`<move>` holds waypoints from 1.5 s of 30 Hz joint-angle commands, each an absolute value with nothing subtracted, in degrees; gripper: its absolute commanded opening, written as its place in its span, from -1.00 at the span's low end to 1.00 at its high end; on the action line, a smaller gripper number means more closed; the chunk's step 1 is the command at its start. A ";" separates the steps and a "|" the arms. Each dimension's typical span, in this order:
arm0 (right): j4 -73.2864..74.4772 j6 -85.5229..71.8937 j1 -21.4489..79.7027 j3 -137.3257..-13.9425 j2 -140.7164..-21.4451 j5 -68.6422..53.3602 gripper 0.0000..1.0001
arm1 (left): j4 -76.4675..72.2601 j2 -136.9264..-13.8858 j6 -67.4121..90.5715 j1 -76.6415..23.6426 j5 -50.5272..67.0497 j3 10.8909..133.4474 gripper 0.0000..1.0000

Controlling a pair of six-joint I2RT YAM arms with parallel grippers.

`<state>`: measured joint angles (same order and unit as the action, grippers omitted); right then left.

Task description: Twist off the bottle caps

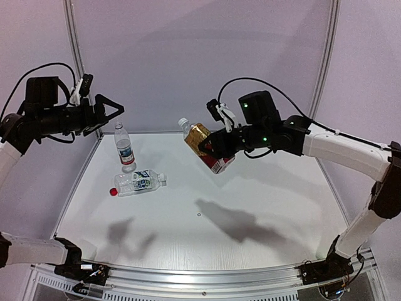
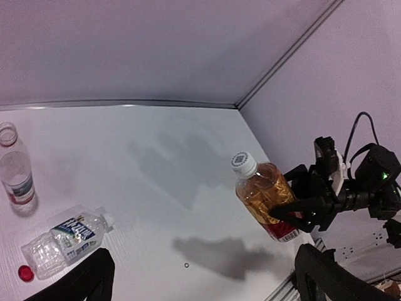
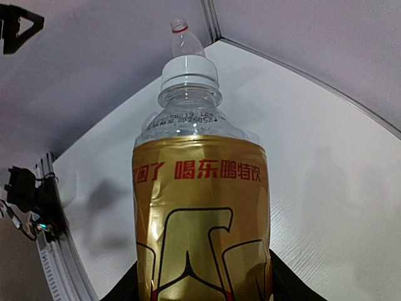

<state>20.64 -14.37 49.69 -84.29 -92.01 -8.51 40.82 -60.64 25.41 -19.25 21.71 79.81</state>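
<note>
Your right gripper [image 1: 212, 152] is clamped across the lower body of the amber bottle [image 1: 203, 141], with the jaws pinching the red-gold label from both sides. The bottle hangs in the air, well to the right of the upright clear bottle [image 1: 124, 145]. Its long axis is tilted, not vertical. The white cap [image 1: 183, 123] end points up and back toward the upright clear bottle; the base end points down and away from it. The cap sits on the neck.

Your left gripper [image 1: 111, 110] is in the air, above and just left of the upright clear bottle. Its jaws are spread wide with nothing between them.

The upright clear bottle stands on the table [image 1: 269, 207], long axis vertical, mouth up and open. The lying clear bottle [image 1: 139, 181] rests on its side just nearer you than the upright one. Its long axis runs roughly across the table and its neck end points right. The red cap [image 1: 113, 192] lies loose on the table just beside that bottle's base end, down-left of the upright clear bottle.

Hard to read:
- The amber bottle's base is cut off at the bottom of the right wrist view.
- The right fingers [image 3: 122, 291] show there only as dark slivers at the frame edge.
- In the left wrist view they cover part of the lower label.
- You can't tell whether the lying clear bottle's neck carries a cap.
</note>
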 commanded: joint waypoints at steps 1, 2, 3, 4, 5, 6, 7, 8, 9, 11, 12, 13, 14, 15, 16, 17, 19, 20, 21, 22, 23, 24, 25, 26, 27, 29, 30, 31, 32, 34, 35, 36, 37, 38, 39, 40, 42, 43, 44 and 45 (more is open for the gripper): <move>18.66 -21.51 49.79 -83.87 -88.55 -8.05 0.08 | 38.29 -61.44 25.49 -18.38 29.34 83.84 0.98; 17.55 -21.86 49.75 -83.48 -87.61 -8.61 0.08 | 37.68 -61.35 26.32 -18.44 30.02 83.90 0.97; 16.51 -22.29 49.75 -82.97 -86.55 -9.40 0.09 | 36.84 -61.14 27.33 -18.47 30.66 83.88 0.97; 15.41 -22.68 49.79 -82.43 -85.66 -10.44 0.09 | 35.64 -60.97 28.75 -18.46 30.98 83.54 0.97; 14.55 -23.26 49.75 -82.02 -84.91 -11.71 0.09 | 34.05 -60.63 30.58 -18.56 31.10 82.75 0.97; 14.02 -23.86 49.75 -81.88 -83.97 -13.73 0.09 | 31.57 -60.29 33.36 -18.55 31.45 81.61 0.97; 13.51 -24.47 49.77 -81.72 -83.31 -15.31 0.09 | 28.27 -59.90 36.23 -18.61 31.95 79.80 0.97; 13.18 -25.09 49.80 -81.47 -82.67 -16.89 0.09 | 23.81 -59.13 39.40 -18.88 32.26 77.82 0.96; 12.85 -25.43 49.75 -81.09 -81.98 -18.19 0.09 | 19.64 -58.75 42.30 -19.25 32.21 76.02 0.96; 12.15 -25.73 49.68 -79.79 -79.91 -19.54 0.10 | 14.00 -58.36 46.38 -20.18 30.75 74.29 0.96; 11.34 -25.68 49.66 -78.87 -78.80 -20.11 0.12 | 13.31 -58.65 46.83 -20.87 28.90 74.43 0.96; 10.37 -25.44 49.61 -77.74 -77.71 -20.61 0.14 | 13.28 -58.98 46.88 -21.64 27.22 74.71 0.96; 9.15 -25.14 49.40 -76.80 -76.85 -21.16 0.16 | 12.88 -59.54 47.10 -22.43 26.01 75.05 0.96; 8.22 -24.77 49.23 -76.13 -76.34 -21.71 0.17 | 12.46 -60.56 47.33 -23.06 25.64 75.89 0.96; 7.88 -24.22 48.98 -75.95 -76.26 -22.41 0.19 | 12.45 -61.44 47.26 -23.76 25.63 77.09 0.94; 8.07 -23.53 48.74 -76.21 -76.65 -23.16 0.20 | 12.78 -62.77 46.75 -24.66 25.66 78.81 0.93; 9.95 -21.82 48.14 -77.95 -77.94 -25.27 0.20 | 13.49 -65.43 45.30 -26.03 25.90 81.73 0.90; 10.14 -20.86 47.90 -78.51 -78.48 -26.43 0.20 | 12.32 -66.30 45.04 -26.42 26.53 82.40 0.89; 9.96 -19.99 47.70 -78.98 -78.95 -27.62 0.20 | 10.57 -67.60 45.38 -26.41 28.05 82.82 0.87; 9.95 -19.34 47.54 -79.70 -79.35 -28.58 0.20 | 8.87 -69.44 45.83 -26.23 29.98 83.52 0.85; 9.77 -19.04 47.43 -80.48 -79.64 -29.47 0.20 | 7.06 -70.64 46.25 -26.20 32.17 84.26 0.81; 9.29 -18.91 47.45 -81.04 -79.76 -30.45 0.20 | 5.23 -72.28 46.53 -26.26 35.21 85.20 0.77; 8.48 -19.01 47.32 -81.33 -79.80 -31.55 0.21 | 3.87 -73.51 46.61 -26.45 36.80 86.15 0.75; 7.40 -19.28 47.35 -81.46 -79.79 -32.79 0.22 | 3.00 -75.15 46.53 -26.64 37.56 86.97 0.73; 5.97 -19.63 47.29 -81.40 -79.91 -33.92 0.22 | 2.59 -76.00 46.30 -26.82 38.14 87.98 0.71; 3.53 -20.84 47.31 -82.16 -80.64 -36.14 0.23 | 1.86 -77.99 46.01 -27.04 39.43 89.49 0.65; 2.71 -21.29 47.29 -82.97 -81.23 -37.00 0.23 | 1.28 -78.45 45.93 -27.11 39.99 89.71 0.64; 2.07 -21.82 47.33 -83.73 -81.89 -37.77 0.23 | 0.63 -78.91 45.93 -27.15 40.41 89.69 0.62; 1.50 -22.23 47.33 -84.43 -82.49 -38.35 0.23 | -0.39 -79.05 46.23 -27.23 40.81 89.59 0.60; 0.71 -22.81 47.29 -85.85 -83.84 -39.14 0.23 | -2.73 -79.18 46.84 -27.44 42.04 89.37 0.54; 0.50 -22.96 47.29 -86.57 -84.30 -39.25 0.23 | -3.40 -79.12 47.02 -27.61 42.65 89.38 0.53; 0.39 -23.02 47.31 -87.08 -84.74 -39.36 0.23 | -3.94 -79.06 47.09 -27.86 43.23 89.49 0.51; 0.21 -23.09 47.29 -87.51 -85.17 -39.43 0.23 | -4.12 -78.94 47.06 -28.06 43.80 89.56 0.50; 0.14 -23.20 47.36 -88.05 -85.51 -39.46 0.23 | -4.13 -78.78 47.17 -28.24 44.11 89.70 0.48; 0.36 -23.27 47.34 -88.66 -85.98 -39.65 0.23 | -4.43 -78.63 47.26 -28.44 44.32 89.74 0.45; 0.64 -23.29 47.29 -89.36 -86.41 -40.10 0.22 | -4.97 -78.22 47.36 -28.66 44.44 89.56 0.45; 1.19 -23.37 47.37 -90.68 -87.13 -40.97 0.23 | -5.82 -77.61 47.77 -29.09 44.07 89.27 0.43; 1.92 -23.26 47.35 -91.63 -87.57 -41.35 0.22 | -6.14 -77.26 47.97 -29.51 43.92 89.22 0.42; 2.71 -23.07 47.29 -92.72 -88.00 -41.81 0.22 | -6.22 -77.15 48.16 -29.79 43.74 89.23 0.41; 3.16 -22.82 47.29 -93.79 -88.39 -42.17 0.23 | -6.47 -77.15 48.35 -30.06 43.70 89.16 0.39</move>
